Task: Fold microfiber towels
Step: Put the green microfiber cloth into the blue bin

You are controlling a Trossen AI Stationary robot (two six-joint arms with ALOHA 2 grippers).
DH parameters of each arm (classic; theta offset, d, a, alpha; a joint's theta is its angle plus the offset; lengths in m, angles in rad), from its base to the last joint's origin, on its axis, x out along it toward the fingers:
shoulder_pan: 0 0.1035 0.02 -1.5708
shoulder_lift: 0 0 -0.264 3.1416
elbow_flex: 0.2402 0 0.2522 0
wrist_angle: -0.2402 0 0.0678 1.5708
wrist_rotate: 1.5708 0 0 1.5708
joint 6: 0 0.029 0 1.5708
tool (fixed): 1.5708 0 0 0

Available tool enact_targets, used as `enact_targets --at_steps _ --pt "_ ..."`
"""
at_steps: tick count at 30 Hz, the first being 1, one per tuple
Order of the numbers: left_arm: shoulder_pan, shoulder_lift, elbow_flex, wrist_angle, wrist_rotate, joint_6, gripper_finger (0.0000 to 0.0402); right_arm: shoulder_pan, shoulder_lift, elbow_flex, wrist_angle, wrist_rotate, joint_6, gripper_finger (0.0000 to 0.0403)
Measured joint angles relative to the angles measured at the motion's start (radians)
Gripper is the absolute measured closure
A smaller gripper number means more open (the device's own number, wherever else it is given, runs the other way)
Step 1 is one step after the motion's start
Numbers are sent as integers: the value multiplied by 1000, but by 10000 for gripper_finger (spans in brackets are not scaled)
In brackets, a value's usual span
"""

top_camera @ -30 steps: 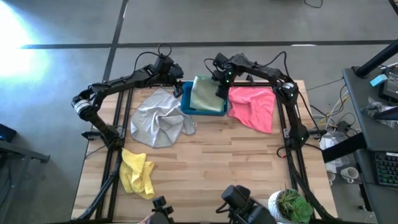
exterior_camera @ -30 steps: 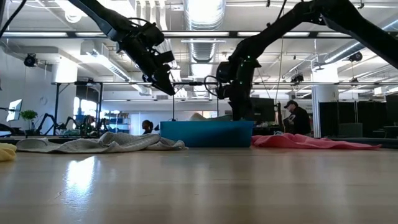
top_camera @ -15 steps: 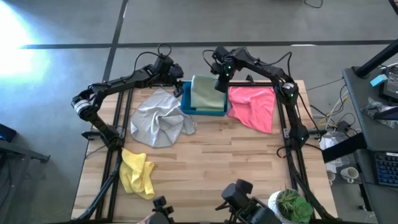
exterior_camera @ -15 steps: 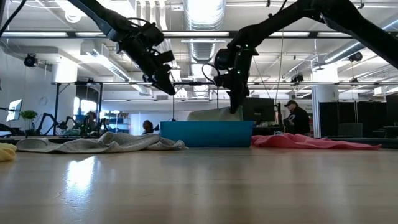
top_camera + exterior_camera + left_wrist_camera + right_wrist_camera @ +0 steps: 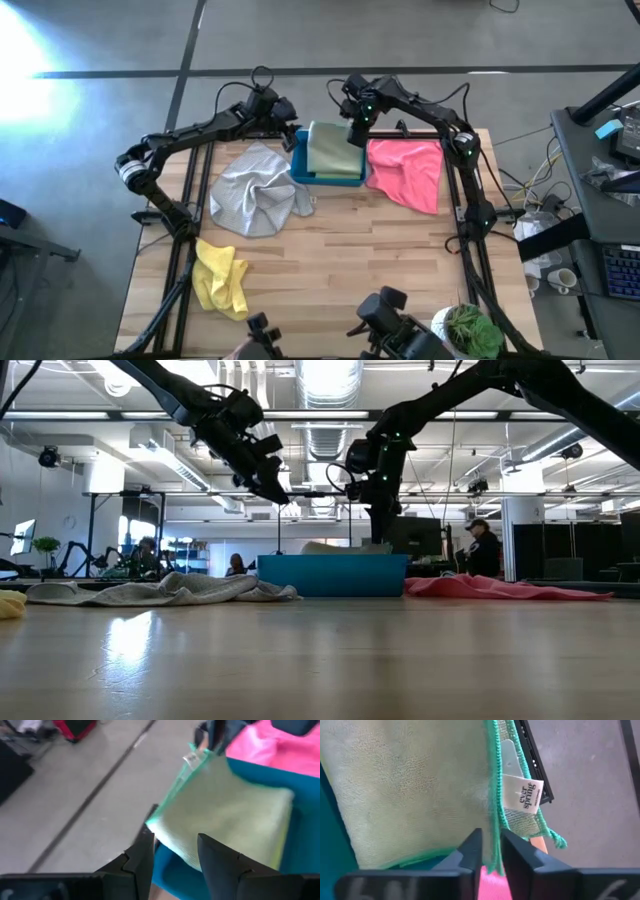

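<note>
A blue rectangular plastic bin [image 5: 299, 165] sits at the far edge of the wooden slatted table [image 5: 340, 260], about midway along it, and a folded pale sage green microfiber towel [image 5: 333, 150] lies in it, its top rising a little over the bin's wall in the low view. The right gripper [image 5: 353, 128] hangs over the far right corner of that towel. In its own wrist view the two dark fingers [image 5: 470, 851] stand close together with only a narrow gap, and the towel's green stitched edge runs down into that gap beside a white sewn-in label [image 5: 521, 794]; whether the fingers pinch the edge or merely straddle it I cannot tell.

The left gripper [image 5: 283, 118] hovers above the far left corner of the bin, its fingers [image 5: 216, 857] parted and holding nothing, with the sage towel's corner just beyond them.

A crumpled light grey microfiber towel [image 5: 255, 190] lies on the table touching the bin's left side. A pink microfiber towel [image 5: 410, 170] is spread against the bin's right side, stopping short of the table's right edge. A bunched yellow microfiber towel [image 5: 222, 277] rests near the near left corner.
</note>
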Motion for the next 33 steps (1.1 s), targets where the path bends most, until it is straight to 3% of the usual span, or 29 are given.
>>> enact_targets --at_steps 6,10,26,33 --pt "0 0 -2 2 -54 24 267 0 0 38 -4 1 44 270" --pt "0 0 -2 2 -80 16 267 -12 -7 85 -20 -1 34 250" --pt "9 0 -7 87 -94 -30 267 -138 -28 138 -21 -9 -11 258" --pt "10 0 -6 95 -252 -126 267 -162 -28 138 -18 -16 -55 259"
